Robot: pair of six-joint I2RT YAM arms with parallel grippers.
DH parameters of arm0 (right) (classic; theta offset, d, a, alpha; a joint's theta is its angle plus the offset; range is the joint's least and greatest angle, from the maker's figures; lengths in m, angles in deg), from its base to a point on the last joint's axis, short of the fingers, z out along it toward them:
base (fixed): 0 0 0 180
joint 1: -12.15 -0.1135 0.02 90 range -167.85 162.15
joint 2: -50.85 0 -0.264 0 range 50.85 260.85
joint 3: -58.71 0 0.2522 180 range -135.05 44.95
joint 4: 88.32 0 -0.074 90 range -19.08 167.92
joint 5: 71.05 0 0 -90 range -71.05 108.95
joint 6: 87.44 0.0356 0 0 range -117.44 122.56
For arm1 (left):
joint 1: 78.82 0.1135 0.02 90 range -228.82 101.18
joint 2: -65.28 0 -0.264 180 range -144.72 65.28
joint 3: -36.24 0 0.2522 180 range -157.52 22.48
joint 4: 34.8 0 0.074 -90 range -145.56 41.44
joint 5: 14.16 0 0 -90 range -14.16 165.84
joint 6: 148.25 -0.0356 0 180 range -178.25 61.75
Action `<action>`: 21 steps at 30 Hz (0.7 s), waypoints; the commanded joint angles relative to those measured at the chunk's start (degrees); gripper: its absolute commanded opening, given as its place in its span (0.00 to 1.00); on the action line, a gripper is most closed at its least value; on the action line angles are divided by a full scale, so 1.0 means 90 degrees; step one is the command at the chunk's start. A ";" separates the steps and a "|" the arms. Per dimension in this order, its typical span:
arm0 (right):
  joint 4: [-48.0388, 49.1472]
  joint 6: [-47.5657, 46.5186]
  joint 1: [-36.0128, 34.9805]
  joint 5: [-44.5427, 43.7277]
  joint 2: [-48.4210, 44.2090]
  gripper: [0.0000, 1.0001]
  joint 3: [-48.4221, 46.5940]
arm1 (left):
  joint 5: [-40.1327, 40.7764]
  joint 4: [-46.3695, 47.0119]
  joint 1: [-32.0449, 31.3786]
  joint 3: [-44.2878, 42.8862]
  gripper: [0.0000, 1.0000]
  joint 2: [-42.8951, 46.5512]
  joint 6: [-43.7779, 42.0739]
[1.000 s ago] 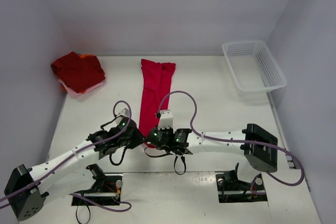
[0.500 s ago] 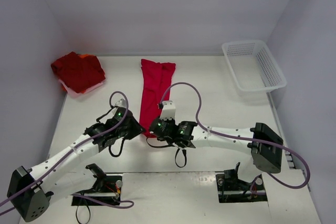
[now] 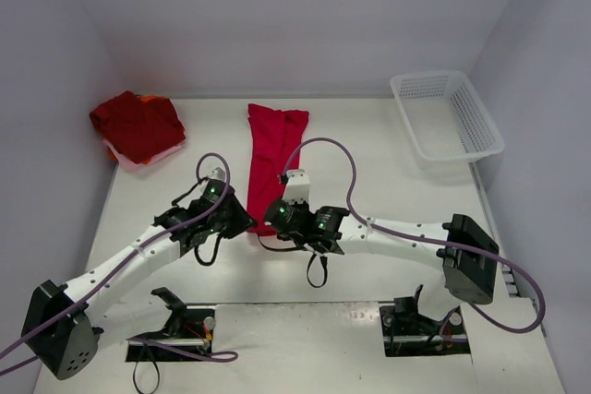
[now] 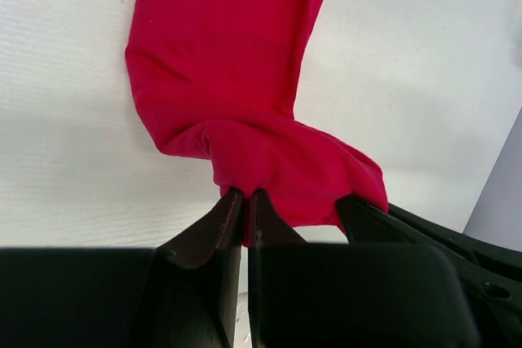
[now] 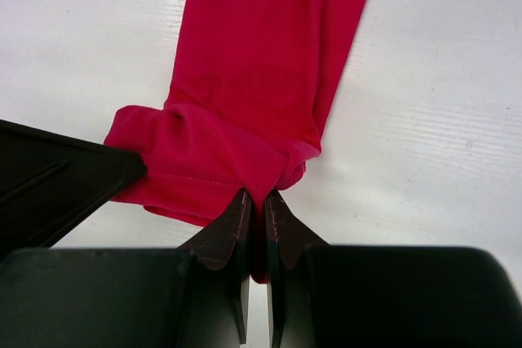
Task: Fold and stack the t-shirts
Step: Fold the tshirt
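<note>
A bright red t-shirt (image 3: 273, 140), folded into a long narrow strip, lies lengthwise in the middle of the table. Its near end is bunched and lifted off the surface. My left gripper (image 3: 244, 222) is shut on the left corner of that end, with cloth (image 4: 228, 55) pinched between its fingers (image 4: 246, 195). My right gripper (image 3: 273, 215) is shut on the right corner (image 5: 255, 198), and the strip (image 5: 261, 63) runs away from it. The two grippers stand close side by side. A pile of darker red folded t-shirts (image 3: 137, 125) sits at the back left.
A white mesh basket (image 3: 448, 115) stands at the back right corner, with nothing showing inside. Walls close the table (image 3: 388, 182) on the left, back and right. Both arms' cables loop above the table near the shirt's near end.
Both grippers have moved away from the near edge toward the back, carrying the shirt's near end with them. The visible flat strip has become shorter.
</note>
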 commanded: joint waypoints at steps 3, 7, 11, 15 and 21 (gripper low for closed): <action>-0.0037 -0.0073 0.0106 -0.0290 -0.0027 0.00 -0.0260 | -0.0025 0.0429 0.0085 -0.0542 0.00 -0.0307 -0.0209; -0.0047 -0.0103 0.0164 -0.0290 0.0042 0.00 -0.0260 | -0.0074 0.0536 0.0154 -0.0650 0.00 -0.0541 -0.0258; -0.0037 -0.0180 0.0223 -0.0300 0.0032 0.00 -0.0328 | -0.0171 0.0634 0.0280 -0.0709 0.00 -0.0668 -0.0316; -0.0047 -0.0307 0.0282 -0.0329 0.0071 0.00 -0.0465 | -0.0249 0.0683 0.0407 -0.0767 0.00 -0.0766 -0.0375; -0.0037 -0.0425 0.0389 -0.0329 0.0159 0.00 -0.0621 | -0.0366 0.0722 0.0612 -0.0806 0.00 -0.0893 -0.0502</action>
